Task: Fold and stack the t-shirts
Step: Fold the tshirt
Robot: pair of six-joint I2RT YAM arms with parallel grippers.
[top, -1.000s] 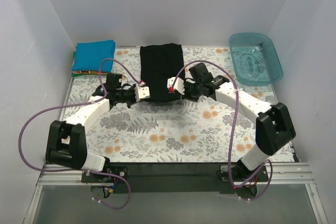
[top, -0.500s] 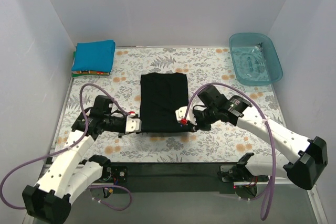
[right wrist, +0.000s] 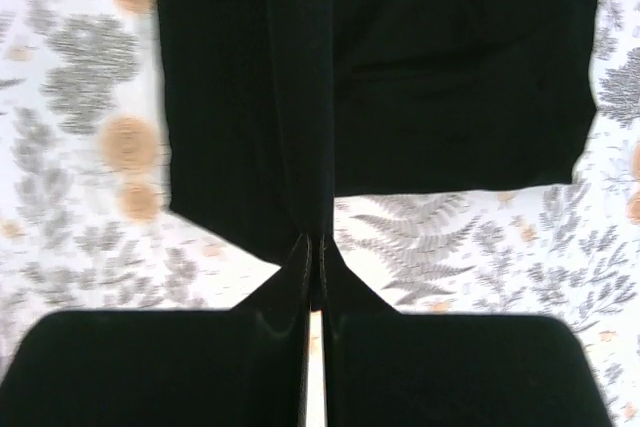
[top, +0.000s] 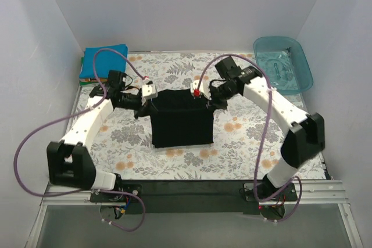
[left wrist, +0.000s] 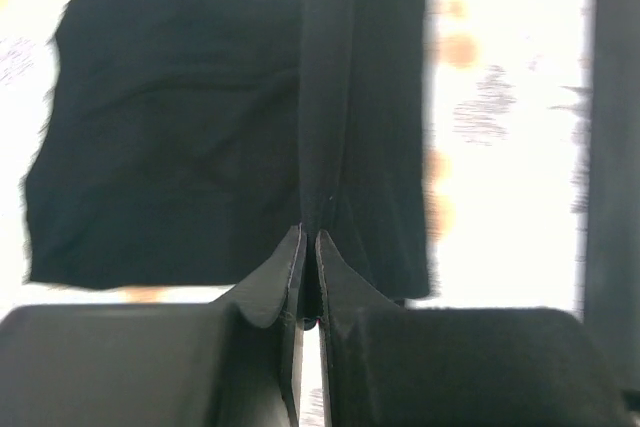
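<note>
The black t-shirt [top: 181, 123] lies in the middle of the floral tablecloth [top: 250, 137], its middle lifted off the cloth. My left gripper [top: 152, 98] is shut on the left end of a fold across the shirt's middle and my right gripper [top: 204, 97] is shut on its right end. In the left wrist view the gripper [left wrist: 309, 242] pinches a taut black fold, with the rest of the shirt [left wrist: 170, 147] spread below. The right wrist view shows the same: its gripper [right wrist: 314, 243] is clamped on a fold of the shirt [right wrist: 450, 67]. A folded blue t-shirt [top: 100, 61] sits at the far left corner, over orange and green slivers [top: 85, 81].
A translucent teal tub [top: 283, 64] stands at the far right corner. White walls close in the left, right and far sides. Purple cables loop from both arms, the left one crossing over the blue t-shirt. A black strip runs along the table's near edge.
Both grippers dragged the black t-shirt toward the near edge, then swung back toward the far side carrying its middle. The shirt now lies nearer than a second ago.
</note>
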